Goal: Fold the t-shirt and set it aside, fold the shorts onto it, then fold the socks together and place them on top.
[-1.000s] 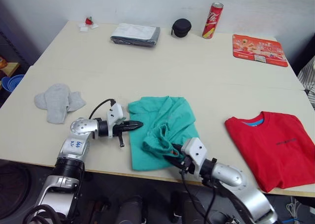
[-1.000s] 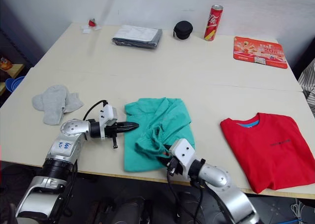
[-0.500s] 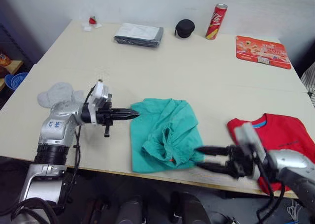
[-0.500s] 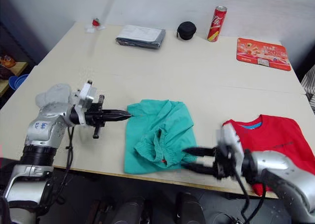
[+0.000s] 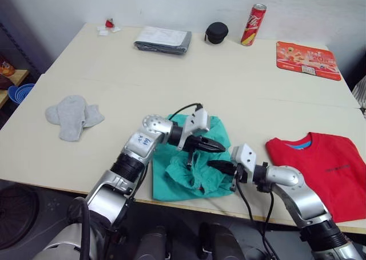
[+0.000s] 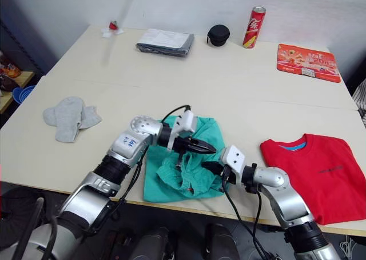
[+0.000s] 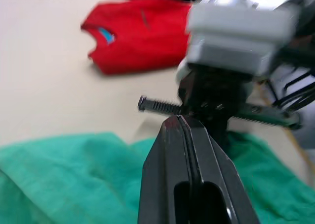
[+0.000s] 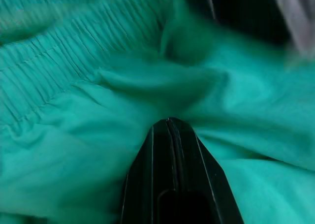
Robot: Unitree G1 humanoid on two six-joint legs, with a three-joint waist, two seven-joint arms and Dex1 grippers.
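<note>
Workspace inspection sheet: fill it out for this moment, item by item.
Surface: pale beige table, two tops butted along a seam.
Job's things: crumpled teal-green fabric shorts at the near edge; bright red short-sleeved t-shirt flat on the robot's right; pair of small light grey socks on its left.
Clutter: flat grey folded packet, round black case, red drink can, red printed mat, small red-and-white item at the far corner.
Grippers: left tool and right tool both shut, tips over the shorts; no fabric visibly pinched.
Cables: black cable looping above the left wrist.
Surroundings: blue bowl beside the table.
</note>
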